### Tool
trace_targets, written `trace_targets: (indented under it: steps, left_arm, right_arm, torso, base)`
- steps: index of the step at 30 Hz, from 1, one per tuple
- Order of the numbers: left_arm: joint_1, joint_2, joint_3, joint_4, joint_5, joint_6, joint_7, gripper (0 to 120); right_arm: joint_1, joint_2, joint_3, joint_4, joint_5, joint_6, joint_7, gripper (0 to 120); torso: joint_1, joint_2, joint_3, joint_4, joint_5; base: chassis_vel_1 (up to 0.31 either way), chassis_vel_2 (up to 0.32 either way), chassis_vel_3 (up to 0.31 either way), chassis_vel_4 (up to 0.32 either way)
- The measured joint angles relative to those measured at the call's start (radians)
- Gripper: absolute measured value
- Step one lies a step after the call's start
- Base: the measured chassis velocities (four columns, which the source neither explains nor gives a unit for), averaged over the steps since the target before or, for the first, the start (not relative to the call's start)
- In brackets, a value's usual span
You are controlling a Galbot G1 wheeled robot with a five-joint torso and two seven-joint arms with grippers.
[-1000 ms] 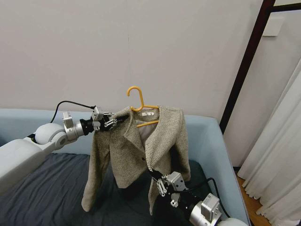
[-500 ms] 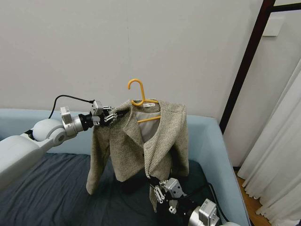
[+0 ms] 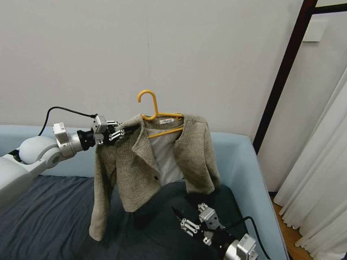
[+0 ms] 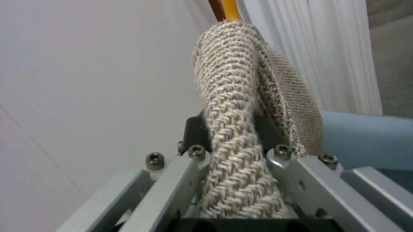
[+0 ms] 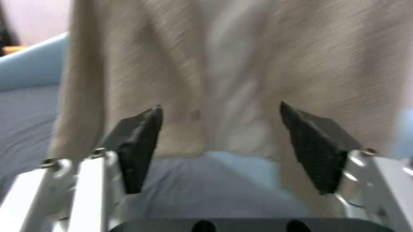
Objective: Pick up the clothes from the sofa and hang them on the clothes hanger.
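Tweed jacket [image 3: 157,162] hangs on the orange hanger [image 3: 147,102] above the blue sofa [image 3: 244,162]; my left wrist view shows close up what the head view leaves small, my left fingers [image 4: 169,188] clamped on its shoulder; my right fingers [image 5: 137,140] stand wide apart below the hem, touching nothing.

A beige herringbone jacket [image 3: 142,165] is hanging open-fronted on an orange hanger [image 3: 147,102], its shoulder pinched between the left gripper's [image 3: 120,134] fingers and its hem dangling just beyond the spread right gripper [image 3: 188,212].
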Motion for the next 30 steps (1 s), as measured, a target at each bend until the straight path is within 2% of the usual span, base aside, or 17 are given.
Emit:
trace_targets:
  steps: [1,4,5,6,8,12,17,23,30]
  left_arm:
    - [0.0,0.0,0.0,0.0,0.0,0.0,0.0,8]
    - [0.097,0.013,-0.101,-0.012,0.012,-0.027,0.016,8]
    - [0.137,0.015,-0.138,-0.021,0.012,-0.038,0.022,8]
    - [0.137,0.015,-0.138,-0.021,0.012,-0.038,0.022,8]
    - [0.199,0.019,-0.188,-0.038,0.011,-0.048,0.032,8]
    - [0.308,0.033,-0.261,-0.069,0.011,-0.062,0.075,8]
    - [0.394,0.051,-0.309,-0.111,0.009,-0.063,0.127,8]
    - [0.416,0.059,-0.31,-0.136,0.009,-0.063,0.178,8]
    - [0.347,0.03,-0.232,-0.134,0.02,-0.061,0.224,8]
  right_arm:
    - [0.0,0.0,0.0,0.0,0.0,0.0,0.0,74]
    - [0.024,-0.059,0.076,0.006,0.052,0.007,-0.02,89]
    - [0.041,-0.095,0.107,0.004,0.075,0.016,-0.042,92]
    - [0.041,-0.095,0.107,0.004,0.075,0.016,-0.042,92]
    - [0.074,-0.16,0.138,-0.013,0.132,0.038,-0.1,98]
    - [0.138,-0.279,0.166,-0.077,0.209,0.077,-0.246,100]
    - [0.22,-0.331,0.149,-0.132,0.246,0.086,-0.322,100]
    - [0.306,-0.359,0.122,-0.145,0.254,0.062,-0.389,100]
    - [0.348,-0.415,0.113,-0.147,0.176,0.014,-0.533,100]
  torso:
    - [0.0,0.0,0.0,0.0,0.0]
    - [0.0,0.0,0.0,0.0003,0.0002]
    - [0.0,0.0,0.0,0.0003,0.0001]
    - [0.0,0.0,0.0,0.0003,0.0001]
    - [0.0,0.0,0.0,0.0001,0.0002]
    - [0.0,0.0,0.0,-0.0001,-0.0003]
    - [0.0,0.0,0.0,0.0001,0.0001]
    - [0.0,0.0,0.0,0.0001,0.0002]
    - [0.0,0.0,0.0,0.0002,0.0002]
  base:
    - [0.0,0.0,0.0,0.0]
    - [0.0,0.0,0.0,0.0]
    - [0.0,0.0,0.0,0.0]
    - [0.0,0.0,0.0,0.0]
    - [0.0,0.0,0.0,0.0]
    - [0.0,0.0,0.0,0.0]
    - [0.0,0.0,0.0,0.0]
    - [0.0,0.0,0.0,0.0]
    - [0.0,0.0,0.0,0.0]
